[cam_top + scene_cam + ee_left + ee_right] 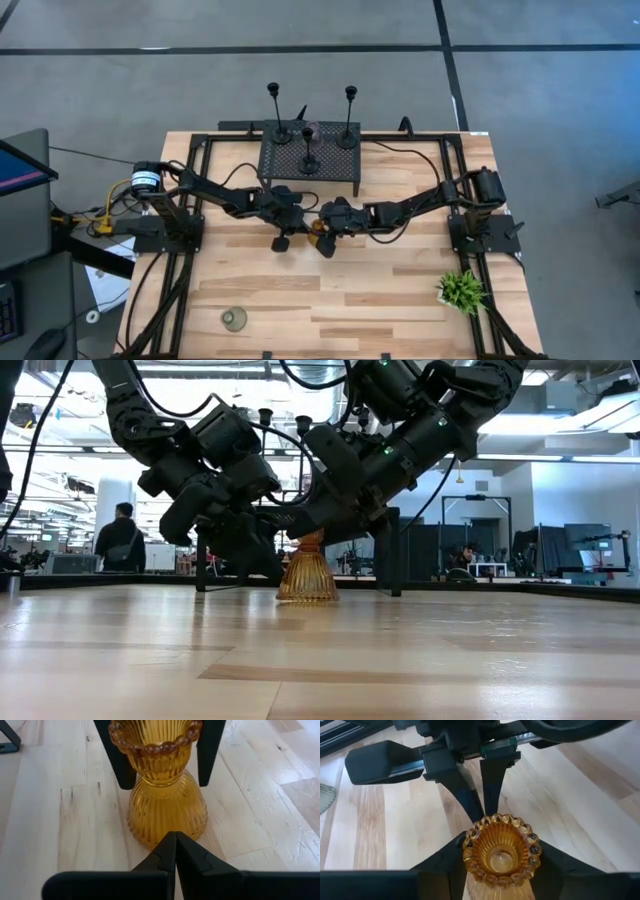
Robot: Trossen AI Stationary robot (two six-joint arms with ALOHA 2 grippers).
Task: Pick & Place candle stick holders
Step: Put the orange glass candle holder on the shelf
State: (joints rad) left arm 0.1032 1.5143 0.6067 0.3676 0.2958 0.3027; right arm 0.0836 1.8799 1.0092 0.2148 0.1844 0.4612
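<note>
Three tall holders [310, 150] stand on the rack [310, 160] at the table's [400, 290] back (plant [461, 289] front right).

We see a pale wooden table [300, 290] bearing a black perforated rack [310, 160] at its far edge. An amber candle stick holder [307, 572] stands upright near the middle. A grey-green holder [234, 319] sits near the front left, and a small green potted plant [460, 290] at the right edge.

Squat amber ribbed glass candle holder [162, 800] glossy, translucent, beaded rim; pale wood-plank table [65, 820] matt, grainy; black perforated metal rack [310, 160]; matt black gripper fingers [207, 750].
</note>
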